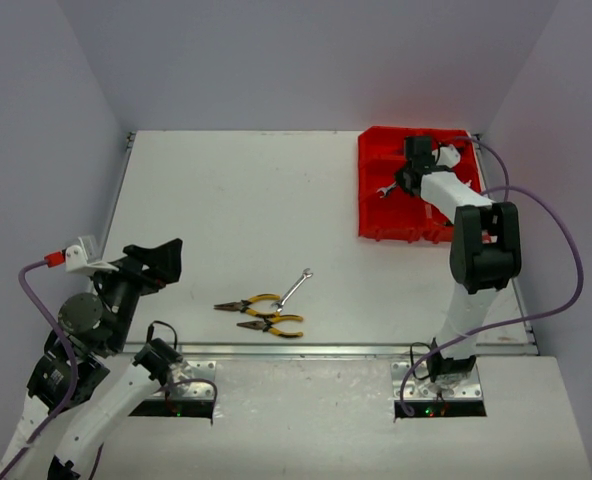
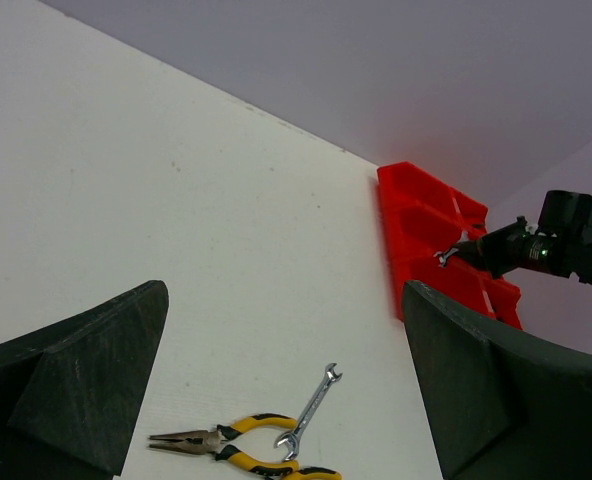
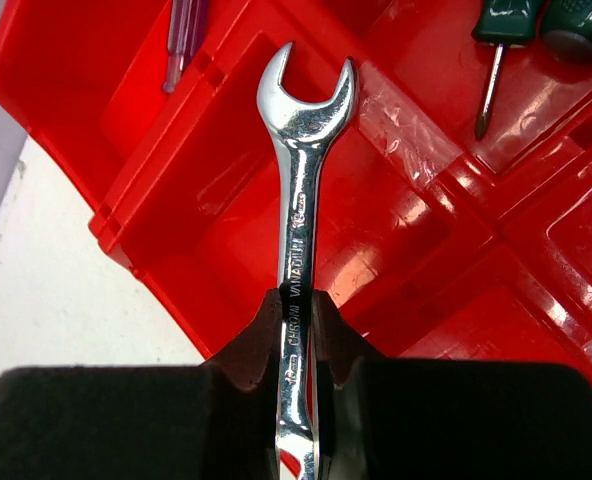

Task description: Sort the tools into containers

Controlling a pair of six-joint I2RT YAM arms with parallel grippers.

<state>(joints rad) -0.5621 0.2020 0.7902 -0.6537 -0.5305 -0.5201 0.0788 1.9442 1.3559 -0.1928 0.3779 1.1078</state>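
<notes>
My right gripper is shut on a silver wrench and holds it above the red tray of bins; from above it is over the tray's left column. Green-handled screwdrivers and a thin purple one lie in bins. On the table lie two yellow-handled pliers and a second silver wrench. They also show in the left wrist view: pliers, wrench. My left gripper is open and empty, left of them.
The red tray stands at the table's far right corner. Grey walls close the table at the back and both sides. The right arm's purple cable loops over the table's right edge.
</notes>
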